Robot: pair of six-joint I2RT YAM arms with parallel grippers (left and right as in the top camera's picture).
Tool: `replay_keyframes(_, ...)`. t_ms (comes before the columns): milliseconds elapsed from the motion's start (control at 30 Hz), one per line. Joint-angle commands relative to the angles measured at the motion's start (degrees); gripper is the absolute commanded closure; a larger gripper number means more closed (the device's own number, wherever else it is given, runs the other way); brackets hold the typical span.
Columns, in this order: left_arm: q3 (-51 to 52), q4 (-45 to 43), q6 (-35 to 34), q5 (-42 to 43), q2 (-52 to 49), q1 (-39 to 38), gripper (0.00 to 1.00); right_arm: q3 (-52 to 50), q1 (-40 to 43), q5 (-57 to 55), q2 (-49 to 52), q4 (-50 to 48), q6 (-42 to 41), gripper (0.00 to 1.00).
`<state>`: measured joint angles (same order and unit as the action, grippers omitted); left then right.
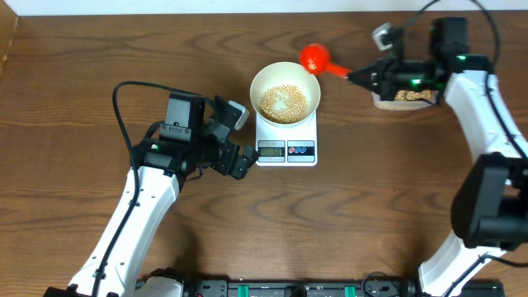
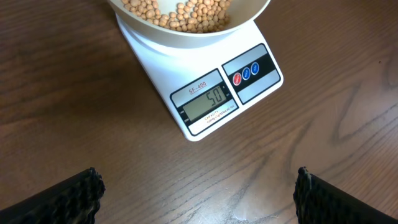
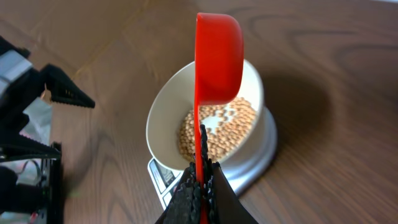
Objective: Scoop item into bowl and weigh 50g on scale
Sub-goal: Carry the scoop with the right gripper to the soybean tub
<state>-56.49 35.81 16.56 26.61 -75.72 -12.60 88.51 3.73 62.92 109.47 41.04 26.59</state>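
While the left gripper (image 1: 239, 136) hangs with its jaws wide apart and nothing between them, the scale (image 1: 286, 148) lies just ahead of its fingertips, apart from them, its display (image 2: 208, 102) turned toward that gripper and reading 50; so the weighing looks complete. The bowl (image 1: 285, 73) sits on the scale's platform, beyond the display as the left gripper sees it, with the beans (image 1: 285, 101) heaped across its bottom. The red scoop (image 1: 314, 58) comes next: its head hangs by the bowl's rim on the right gripper's side, and its long axis runs straight back along the handle into the right gripper (image 1: 359, 77), which is clamped on that handle. From the right gripper the bowl lies ahead and below; the right arm alone carries the tool, so any withdrawal is probably its job. The bench (image 1: 82, 49) is bare wood around both arms; the clear tub (image 1: 404, 97) lies well below the right gripper's wrist, with ample height between them.
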Motion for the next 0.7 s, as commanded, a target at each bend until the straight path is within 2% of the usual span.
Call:
replay_keyframes(0, 0.02, 0.15, 0.35, -0.33, -0.15, -0.02, 0.0, 0.74, 4.2, 2.6, -5.14, 1.44, -1.25, 0.99)
replay_keyframes(100, 0.02, 0.15, 0.35, -0.33, -0.15, -0.02, 0.0, 0.74, 7.98, 2.08, -6.95, 4.24, -0.68, 0.99)
replay_keyframes(400, 0.02, 0.15, 0.35, -0.31, -0.15, -0.02, 0.0, 0.74, 18.23, -5.7, -8.33, 15.67, 7.93, 0.99)
replay_keyframes(500, 0.02, 0.15, 0.35, -0.31, -0.15, -0.02, 0.0, 0.74, 19.69, -10.71, -8.33, 15.15, 8.02, 0.99)
replay_keyframes(567, 0.02, 0.15, 0.35, -0.33, -0.15, -0.02, 0.0, 0.74, 19.87, -20.0, -8.33, 13.77, 8.02, 0.99)
replay_keyframes(667, 0.02, 0.15, 0.35, -0.31, -0.15, -0.02, 0.0, 0.72, 19.54, -27.56, -8.33, 12.11, 8.07, 0.99)
